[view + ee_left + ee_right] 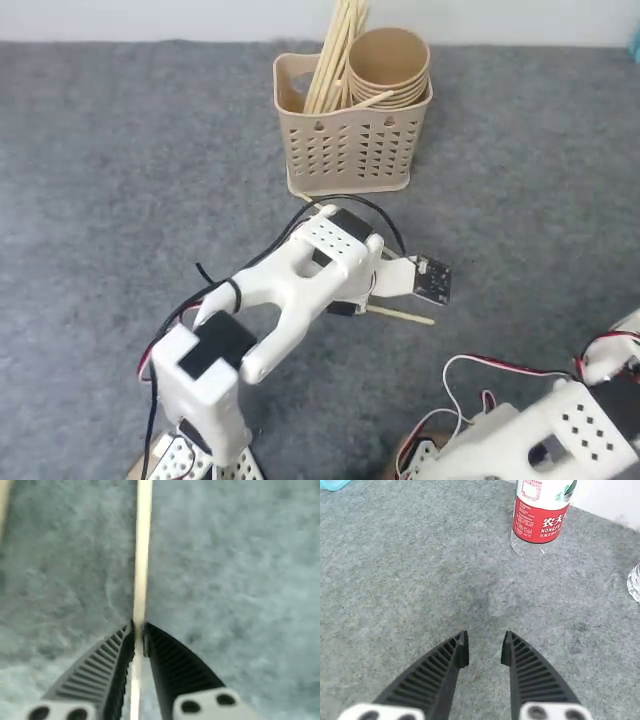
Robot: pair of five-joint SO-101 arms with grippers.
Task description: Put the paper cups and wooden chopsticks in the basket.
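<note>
The left arm's jaws clamped a wooden chopstick point(143, 555) on the bench point(120, 160) just in front of the basket point(350, 150), a light, stiff stick likely to pivot unless pinched near mid-length; the right arm's jaws stood narrowly apart, empty.

High view overlooking basket point(350, 152), wrist views near carpet point(240, 555) (shared)

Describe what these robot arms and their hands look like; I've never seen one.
The left arm and right arm are chunky white plastic shells, some panels dotted with round holes, with black motor blocks between. Thin black, red and white cables loop along them. The left hand and right hand each have two black ribbed fingers tapering to points, on white bases.
</note>
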